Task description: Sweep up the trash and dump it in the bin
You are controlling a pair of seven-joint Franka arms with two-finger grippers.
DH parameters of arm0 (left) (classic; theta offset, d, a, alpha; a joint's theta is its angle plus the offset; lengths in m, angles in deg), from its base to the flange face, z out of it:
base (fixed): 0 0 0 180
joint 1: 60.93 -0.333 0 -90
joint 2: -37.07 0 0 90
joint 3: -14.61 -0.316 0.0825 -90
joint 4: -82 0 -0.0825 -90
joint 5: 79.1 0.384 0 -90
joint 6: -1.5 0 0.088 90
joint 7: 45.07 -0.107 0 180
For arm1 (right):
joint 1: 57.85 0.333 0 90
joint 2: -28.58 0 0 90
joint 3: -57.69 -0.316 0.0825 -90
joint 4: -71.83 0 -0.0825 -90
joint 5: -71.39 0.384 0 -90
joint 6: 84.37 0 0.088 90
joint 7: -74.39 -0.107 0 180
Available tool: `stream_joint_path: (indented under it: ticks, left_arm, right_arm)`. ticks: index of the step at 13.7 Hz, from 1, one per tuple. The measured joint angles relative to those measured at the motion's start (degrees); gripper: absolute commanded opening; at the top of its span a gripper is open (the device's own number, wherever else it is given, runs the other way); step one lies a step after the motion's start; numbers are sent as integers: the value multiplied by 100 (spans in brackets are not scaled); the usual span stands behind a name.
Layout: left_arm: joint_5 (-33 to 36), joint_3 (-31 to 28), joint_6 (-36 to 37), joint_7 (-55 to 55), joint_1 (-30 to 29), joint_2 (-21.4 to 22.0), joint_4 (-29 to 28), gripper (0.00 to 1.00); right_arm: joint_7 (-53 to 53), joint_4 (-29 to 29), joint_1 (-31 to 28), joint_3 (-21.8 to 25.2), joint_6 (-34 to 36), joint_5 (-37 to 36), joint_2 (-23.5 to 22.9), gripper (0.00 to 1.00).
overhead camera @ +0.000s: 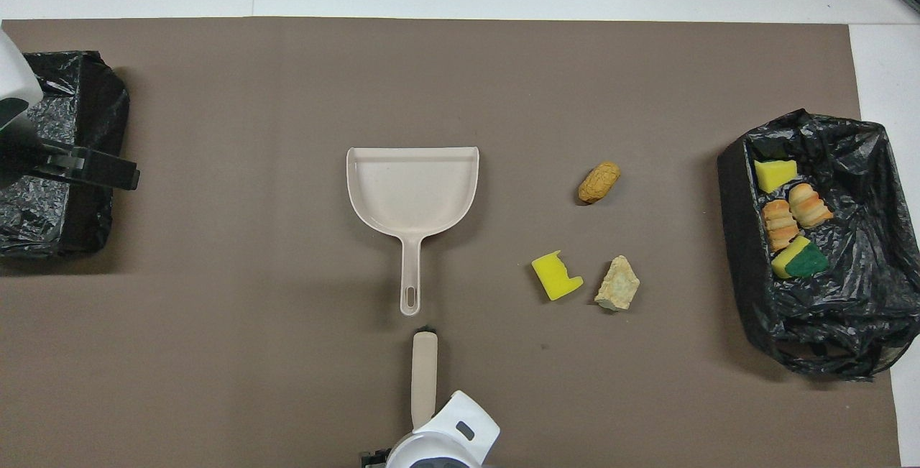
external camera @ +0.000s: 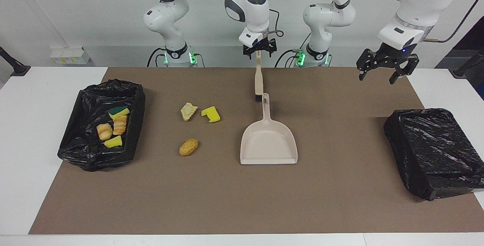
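Note:
My right gripper [external camera: 258, 52] is open at the top of the beige hand brush [external camera: 258, 79], which is upright with its black bristles at the mat beside the dustpan's handle. The brush also shows in the overhead view [overhead camera: 424, 371]. The beige dustpan [external camera: 269, 140] lies flat and empty mid-table. Three trash pieces lie on the mat toward the right arm's end: a pale bread bit [external camera: 188, 111], a yellow sponge piece [external camera: 211, 114] and a golden pastry bit [external camera: 188, 147]. My left gripper [external camera: 378, 76] is open and empty, raised near the left arm's end.
A black-lined bin [external camera: 85, 98] at the right arm's end holds a green-topped sponge [external camera: 118, 112], two striped pastry bits and a yellow sponge piece. A second black-lined bin [external camera: 431, 151] stands at the left arm's end. A brown mat [external camera: 227, 200] covers the table.

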Motion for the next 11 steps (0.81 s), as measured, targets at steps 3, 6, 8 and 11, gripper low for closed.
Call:
stream_joint_path:
  ticks: [3,6,8,11]
  left_arm:
    - [0,0,0,0,0,0,0,100]
    - [0,0,0,0,0,0,0,100]
    - [0,0,0,0,0,1,0,100]
    - [0,0,0,0,0,2,0,100]
  right_arm:
    - [-36,-351,187,3,-133,6,-73,100]
    - [-280,-534,403,6,-624,11,-99,100]
    - [-365,-573,543,5,-736,12,-124,99]
    - [-372,-590,579,4,-735,14,-124,69]
